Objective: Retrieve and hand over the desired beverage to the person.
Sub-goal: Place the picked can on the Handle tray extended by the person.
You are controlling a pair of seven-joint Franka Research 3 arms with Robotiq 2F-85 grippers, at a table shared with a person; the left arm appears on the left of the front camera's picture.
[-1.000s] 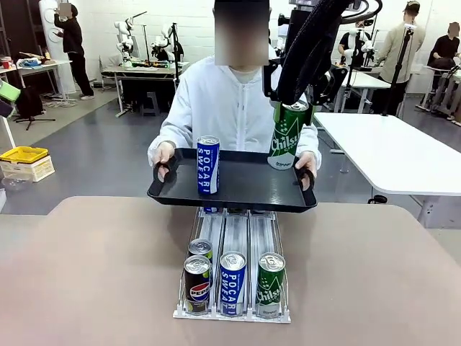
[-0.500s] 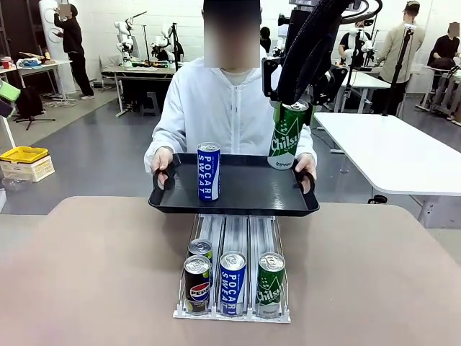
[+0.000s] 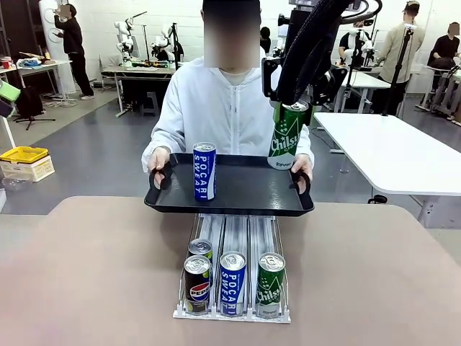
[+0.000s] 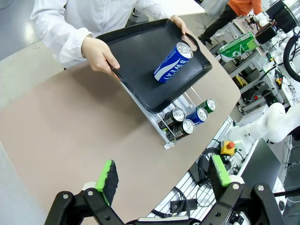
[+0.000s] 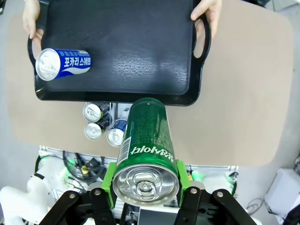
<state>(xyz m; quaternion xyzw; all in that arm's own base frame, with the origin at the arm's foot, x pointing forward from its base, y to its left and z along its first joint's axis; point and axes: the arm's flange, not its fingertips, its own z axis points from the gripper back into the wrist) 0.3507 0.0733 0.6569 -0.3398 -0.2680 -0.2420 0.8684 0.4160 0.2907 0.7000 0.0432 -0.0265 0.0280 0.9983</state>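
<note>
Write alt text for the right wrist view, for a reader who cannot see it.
The right tool grips a green Chilsung can above a black tray, which the person's hands hold by both handles over a tan table. A blue Pocari Sweat can stands on the tray, and more cans sit in a rack below its near edge.
</note>
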